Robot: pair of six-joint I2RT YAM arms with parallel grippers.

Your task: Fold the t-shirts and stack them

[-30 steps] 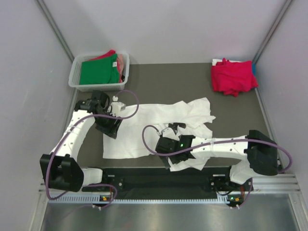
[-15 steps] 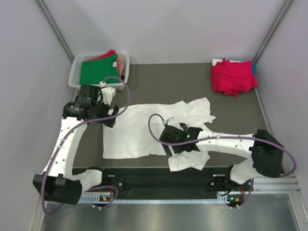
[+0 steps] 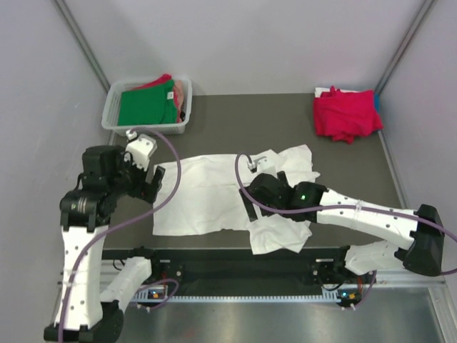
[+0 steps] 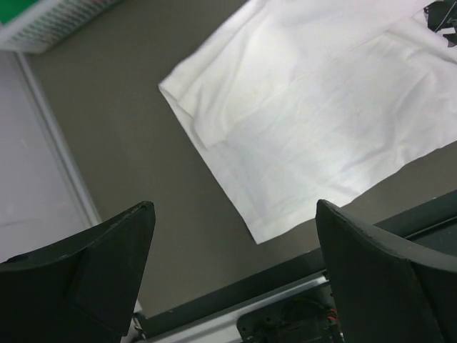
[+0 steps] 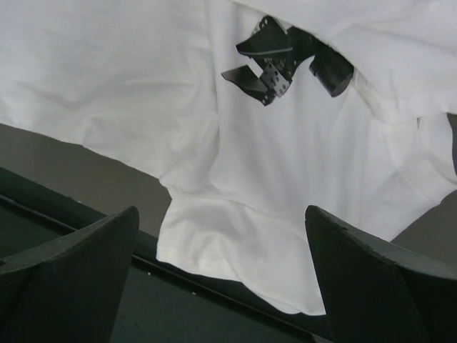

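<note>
At the near edge of the tabletop (image 3: pixel 243 121) we find the white t-shirt (image 3: pixel 200 196). It lies flat for most of its width, but its right-hand portion is rumpled and folded over itself, and one crumpled flap reaches the dark rail (image 3: pixel 214 266) at the front. The right tool (image 5: pixel 221 214) hangs just above that rumpled portion, its fingers wide apart and holding nothing. The right wrist view shows cloth beneath it and no contact.

The left tool (image 4: pixel 234 207) is raised beside the shirt's left edge, its fingers likewise spread wide and empty. The left wrist view shows the shirt's far side folded over toward the near side in a wide band and its near left corner lying flat.

Further back, at the far left corner, a white slatted basket (image 3: pixel 111 114) holds a bright green t-shirt (image 3: pixel 145 107) with a red t-shirt (image 3: pixel 163 80) behind it. At the far right corner, well apart from both tools, crimson t-shirts (image 3: pixel 346 114) lie in a loose heap on the tabletop.
</note>
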